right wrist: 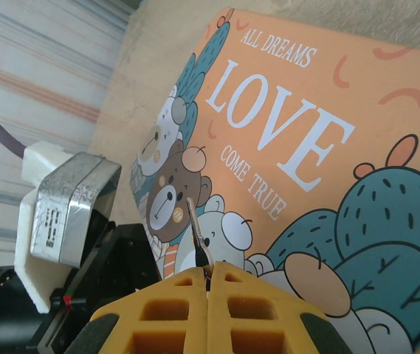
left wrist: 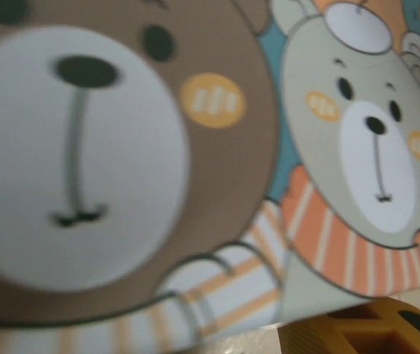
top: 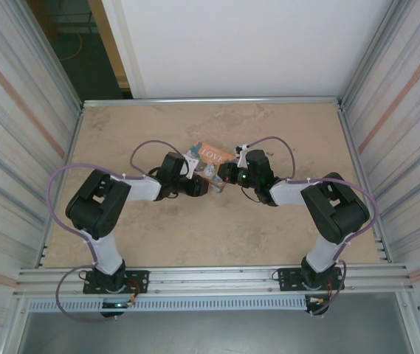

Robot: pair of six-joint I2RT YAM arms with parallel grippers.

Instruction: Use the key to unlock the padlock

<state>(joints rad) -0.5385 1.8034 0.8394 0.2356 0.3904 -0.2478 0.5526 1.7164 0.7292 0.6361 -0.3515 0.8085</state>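
The key (right wrist: 195, 227) is a thin metal blade sticking up from the tips of my right gripper (right wrist: 210, 271), whose yellow fingers are shut on it. The blade stands over the bear print of the "LOVE" tin (right wrist: 291, 140). The padlock is hidden. In the top view my right gripper (top: 226, 175) and left gripper (top: 204, 179) meet at the near side of the tin (top: 213, 153). The left wrist camera sits very close to the tin's bears (left wrist: 195, 147), and one yellow finger (left wrist: 372, 332) shows at the bottom right. The left jaws stand open, but how wide, and whether they are moving, I cannot tell.
The left arm's metal camera block (right wrist: 69, 210) in its white mount is close on the left of my right gripper. Corrugated walls (top: 18, 133) close in both sides of the beige table (top: 210, 236), with a white wall at the back.
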